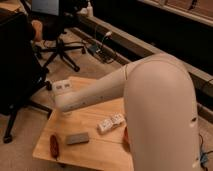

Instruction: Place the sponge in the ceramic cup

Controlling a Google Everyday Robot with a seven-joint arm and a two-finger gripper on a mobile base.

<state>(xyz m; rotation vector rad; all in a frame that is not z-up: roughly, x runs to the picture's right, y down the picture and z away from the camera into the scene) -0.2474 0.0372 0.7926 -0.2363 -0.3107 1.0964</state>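
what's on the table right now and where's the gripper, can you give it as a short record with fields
table: wooden
sponge: grey, lying flat near the table's front left, nothing touching it
ceramic cup: not in view, possibly hidden behind the arm
other items: red object left of the sponge; white packet to its right
gripper: at the arm's end, over the table's back left, apart from the sponge
background: office chair
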